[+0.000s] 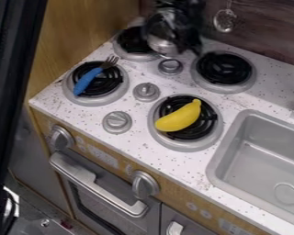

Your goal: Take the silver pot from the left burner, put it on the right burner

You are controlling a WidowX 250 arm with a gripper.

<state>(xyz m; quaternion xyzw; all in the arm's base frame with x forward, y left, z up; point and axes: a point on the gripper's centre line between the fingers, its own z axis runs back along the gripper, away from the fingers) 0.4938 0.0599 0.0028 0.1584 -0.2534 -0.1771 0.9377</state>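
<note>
Nearest our camera, the oven handle (99, 183) crosses the toy stove's front. Behind it, at the back of the tabletop (50, 101), the black hand (186, 39) appears to be grasping the silver pot (162, 36), which overlaps the right rim of the rear left burner (136, 42). What we judge decisive is the line from hand to goal: the rear right burner (223, 69) lies to our right and slightly nearer us, calling for a short sideways carry. We see a banana (179, 116) on the front right burner (187, 146), making the rear one the likelier target.
</note>
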